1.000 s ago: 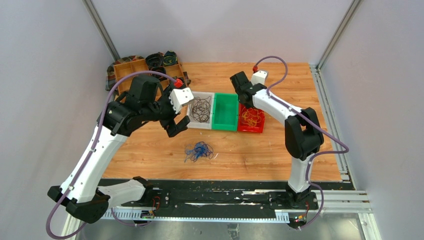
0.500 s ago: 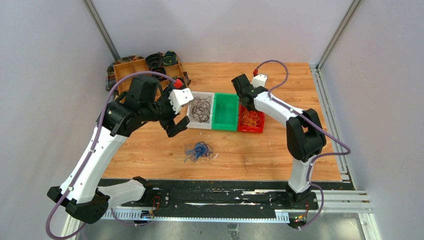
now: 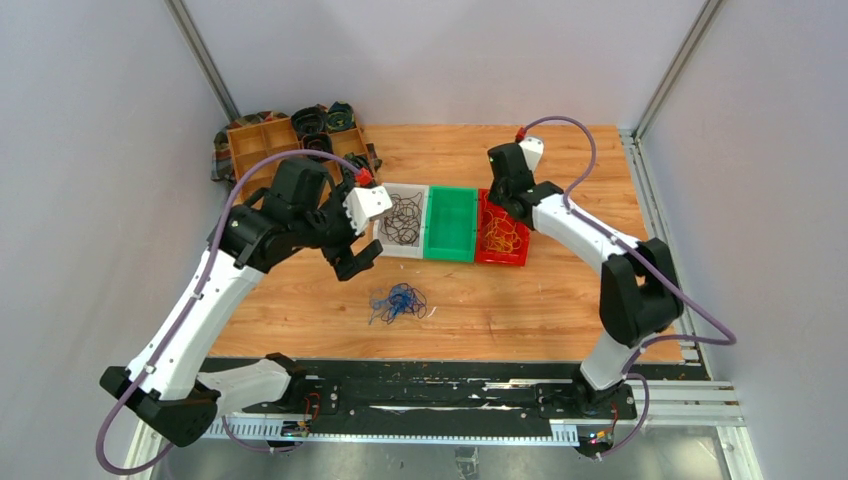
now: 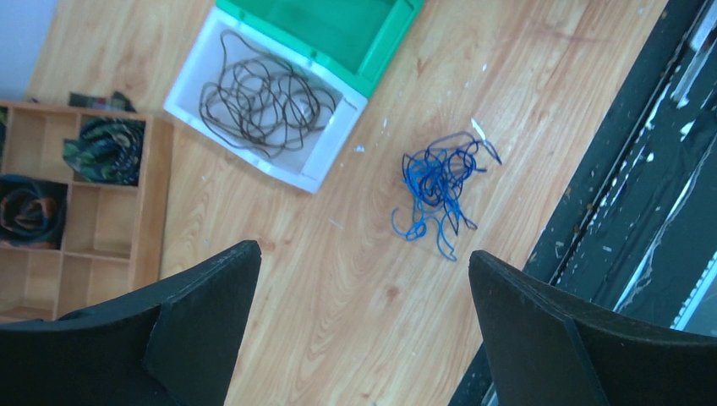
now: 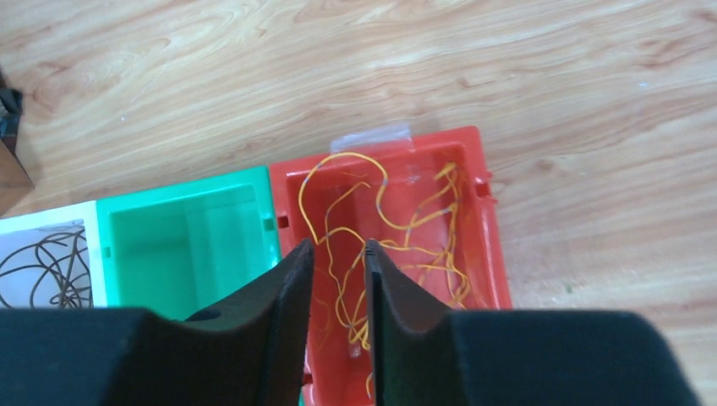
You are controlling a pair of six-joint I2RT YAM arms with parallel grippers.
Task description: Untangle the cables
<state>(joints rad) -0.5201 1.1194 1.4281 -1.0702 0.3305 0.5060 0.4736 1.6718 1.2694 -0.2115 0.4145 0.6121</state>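
Now R gripper (image 5: 338,254) farther right, over red bin (image 5: 497,245).

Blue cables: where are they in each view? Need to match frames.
Top external: blue cables lie near centre, below and left of the green bin.
Left wrist: right of centre, lower right of the green bin.
Right wrist: not in it.
Shared landmark: the green bin, also at lower left in the right wrist view.
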